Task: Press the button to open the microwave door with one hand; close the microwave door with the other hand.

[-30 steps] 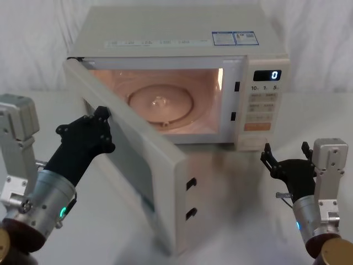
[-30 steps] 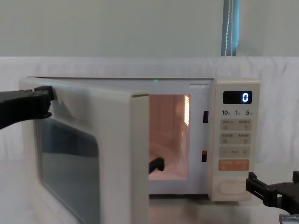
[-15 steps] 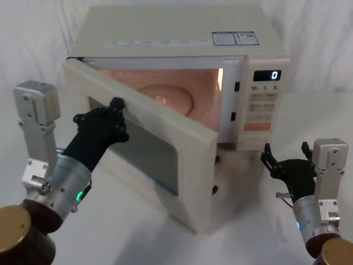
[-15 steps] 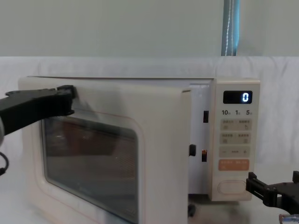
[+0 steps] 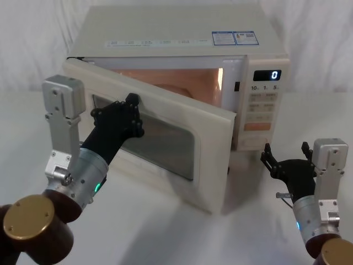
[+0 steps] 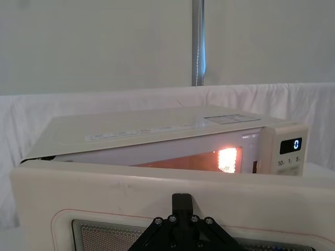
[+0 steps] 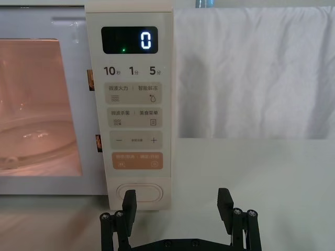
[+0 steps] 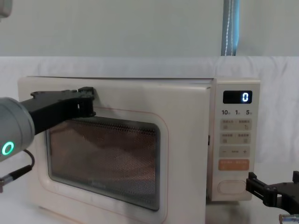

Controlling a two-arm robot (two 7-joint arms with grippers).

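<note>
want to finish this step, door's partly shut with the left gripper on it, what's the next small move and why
Probably push on with the left gripper to swing the microwave door toward the control panel. The gripper's tip is against the door's upper frame, yet the lit cavity shows above the door and its free edge stands out from the microwave. The right gripper hangs open, low before the button.

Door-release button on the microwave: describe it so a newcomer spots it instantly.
Find the cream microwave and its control panel, right of the door. The button is the bottom key, under the orange key. It alone is blank, pill-shaped and bigger than the rest.
</note>
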